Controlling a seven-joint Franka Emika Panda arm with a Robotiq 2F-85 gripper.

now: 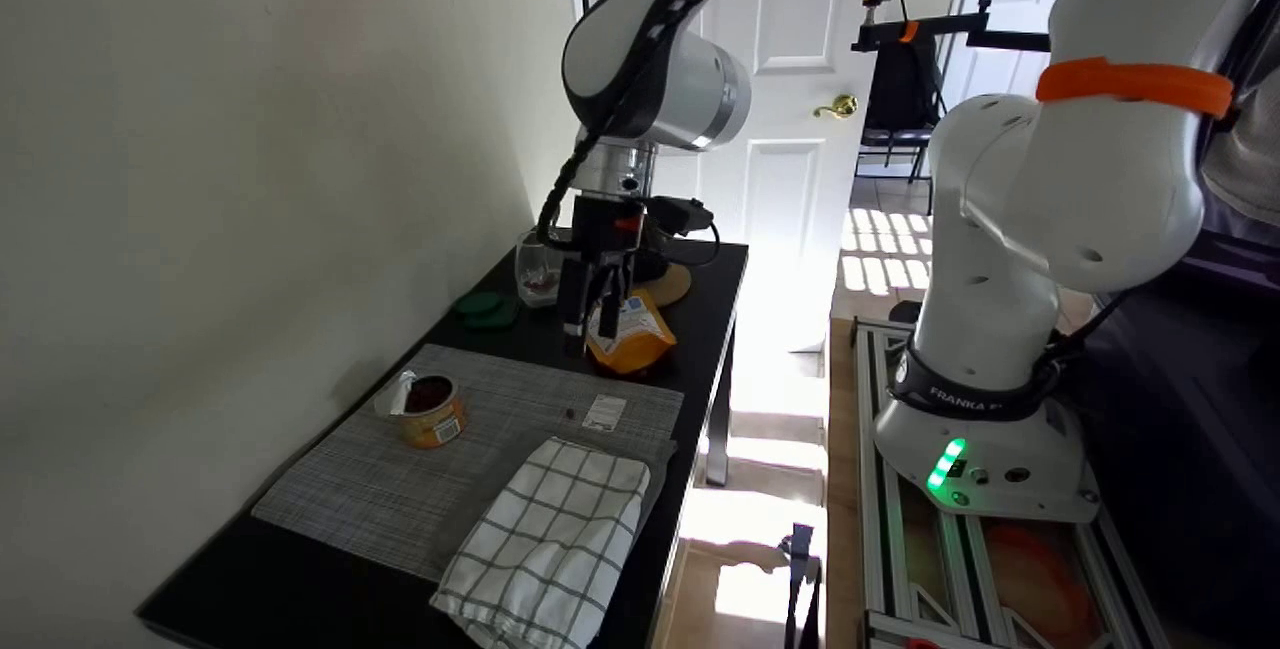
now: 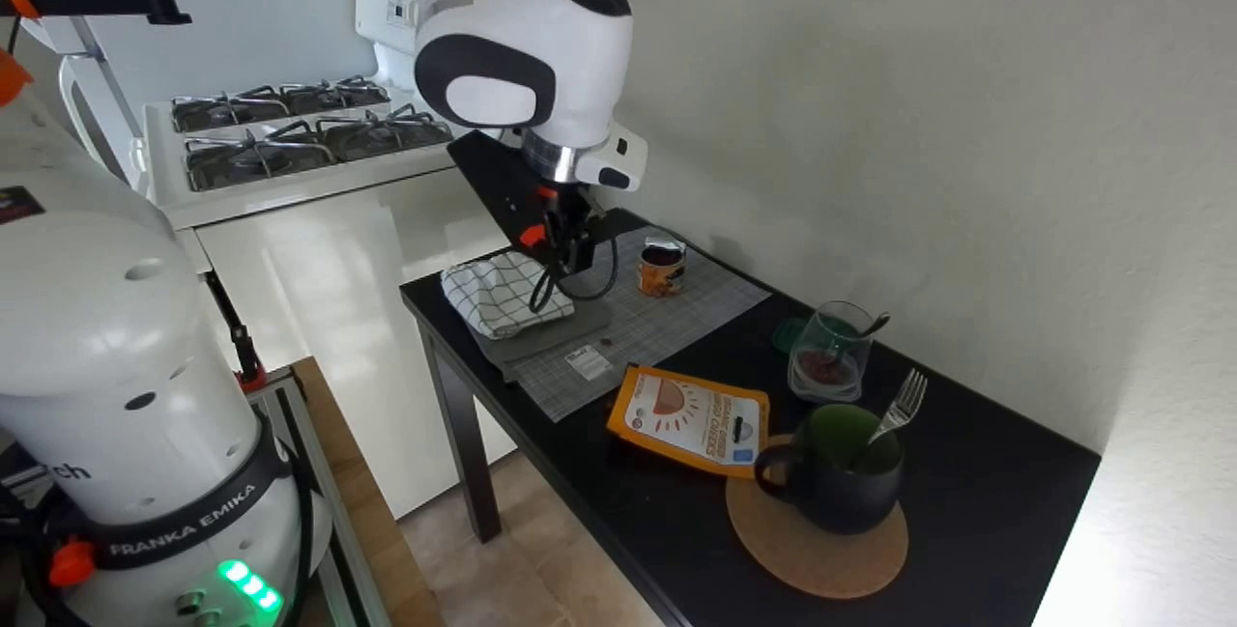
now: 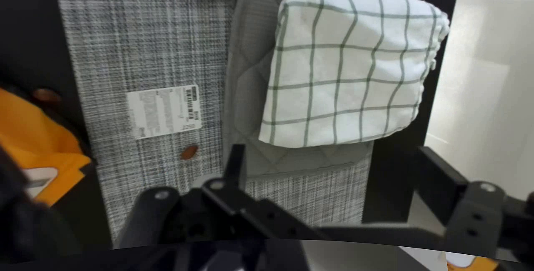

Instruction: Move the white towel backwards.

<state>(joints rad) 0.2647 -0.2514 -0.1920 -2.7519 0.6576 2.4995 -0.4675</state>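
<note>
The white towel with dark grid lines lies folded near one end of the black table. It shows in both exterior views [image 1: 545, 539] [image 2: 507, 294] and in the wrist view [image 3: 346, 70]. It rests partly on a grey quilted pad [image 3: 271, 156], which overlaps the grey ribbed placemat [image 3: 146, 45]. My gripper is above the table, apart from the towel, and its fingers point down. Its fingers are spread with nothing between them in the wrist view [image 3: 331, 152]. The gripper also shows in both exterior views [image 1: 592, 324] [image 2: 578, 255]; in one of these its fingers are partly hidden.
An opened can [image 1: 435, 419] stands on the placemat near the wall. An orange pouch [image 2: 691, 419], a glass [image 2: 821, 366] with a spoon, and a dark mug [image 2: 836, 482] with a fork on a round cork mat stand toward the table's other end. A paper label [image 3: 164, 111] lies on the placemat.
</note>
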